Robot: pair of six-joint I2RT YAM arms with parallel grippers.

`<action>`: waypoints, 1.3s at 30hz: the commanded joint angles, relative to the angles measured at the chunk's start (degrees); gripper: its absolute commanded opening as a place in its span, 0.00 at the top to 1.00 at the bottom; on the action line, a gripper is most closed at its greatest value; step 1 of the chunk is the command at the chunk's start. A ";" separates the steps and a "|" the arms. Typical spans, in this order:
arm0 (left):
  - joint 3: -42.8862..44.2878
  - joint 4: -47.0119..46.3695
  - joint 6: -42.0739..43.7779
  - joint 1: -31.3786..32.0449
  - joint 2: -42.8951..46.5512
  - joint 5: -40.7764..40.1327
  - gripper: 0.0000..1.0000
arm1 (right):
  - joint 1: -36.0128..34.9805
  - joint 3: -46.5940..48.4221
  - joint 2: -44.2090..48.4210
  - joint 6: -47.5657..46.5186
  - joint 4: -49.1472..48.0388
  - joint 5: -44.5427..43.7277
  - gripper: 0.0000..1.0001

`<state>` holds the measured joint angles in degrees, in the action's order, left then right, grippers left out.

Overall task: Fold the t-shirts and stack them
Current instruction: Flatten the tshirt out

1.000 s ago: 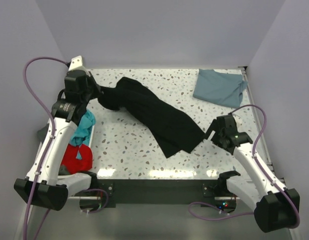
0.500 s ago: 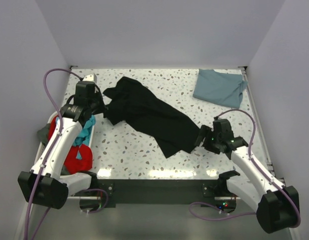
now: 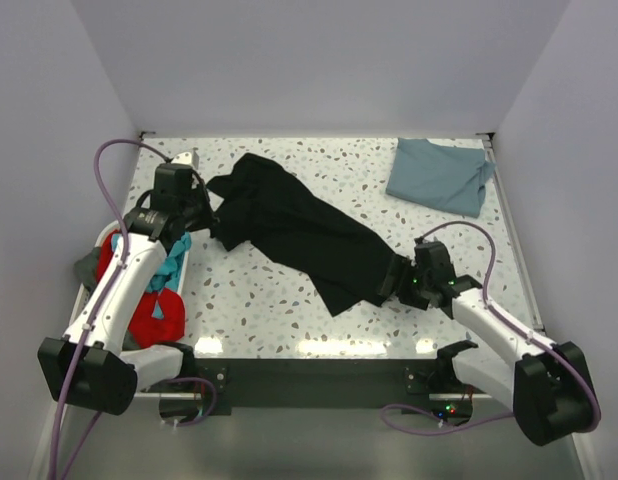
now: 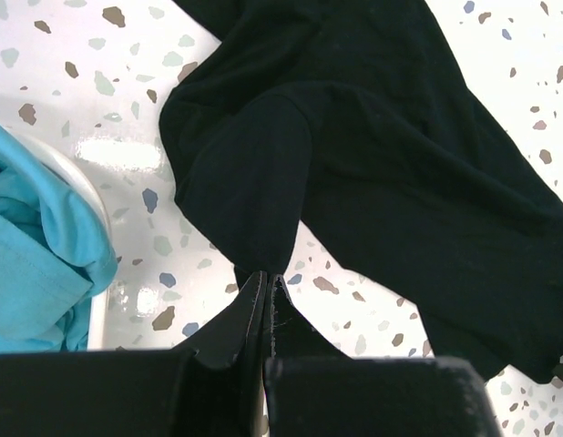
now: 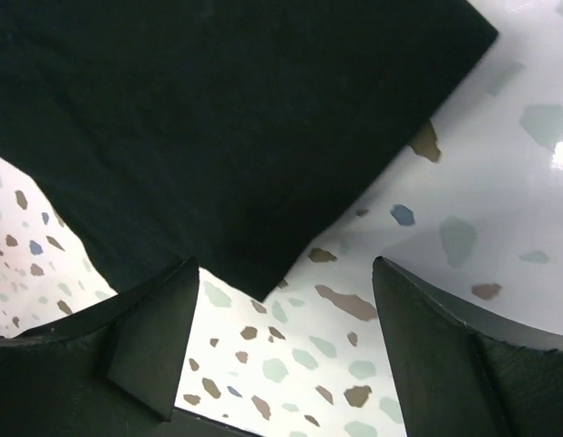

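Black t-shirt (image 3: 309, 235), limp and light: left fingers (image 4: 234, 330) pinch its upper-left end, open right fingers (image 5: 154, 346) suit its lower-right hem.

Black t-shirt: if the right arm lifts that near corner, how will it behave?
Likely floppy: the black t-shirt lies rumpled and creased, so it should drape and sag. Probably light; it bunches where the left jaws pinch it. It may drag across the glossy table.
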<state>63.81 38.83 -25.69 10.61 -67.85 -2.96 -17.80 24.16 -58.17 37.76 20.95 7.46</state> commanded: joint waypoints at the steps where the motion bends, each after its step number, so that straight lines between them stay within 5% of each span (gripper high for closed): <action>1: -0.53 -0.86 1.35 -0.33 0.27 1.20 1.00 | -1.35 1.06 -3.25 0.83 -5.04 0.89 0.20; 7: -1.76 -0.69 1.17 -0.33 1.14 0.68 1.00 | -3.90 3.52 -8.53 1.70 -6.36 -0.25 0.28; 11: -2.11 -0.60 1.35 -0.33 1.58 -0.20 1.00 | -4.17 5.28 -9.24 1.71 -5.31 -0.87 0.67; 12: -2.11 -0.42 1.43 -0.33 1.59 -0.38 1.00 | -4.17 6.50 -9.07 1.71 -3.48 -1.92 0.88; 14: -2.11 -0.42 1.61 -0.33 1.67 -0.82 1.00 | -4.17 8.00 -7.58 1.88 0.47 -3.15 1.00; 31: -1.33 0.81 4.94 -0.59 1.67 -6.08 1.00 | -4.00 19.07 10.44 4.87 25.71 -7.46 1.00; 39: 1.05 1.42 7.76 -1.47 0.44 -8.20 1.00 | -3.56 28.64 3.69 1.01 28.01 -21.43 1.00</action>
<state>62.04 40.14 -20.36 9.78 -67.51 -9.32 -21.67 47.70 -51.44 40.84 47.75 -6.85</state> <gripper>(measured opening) 0.013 0.023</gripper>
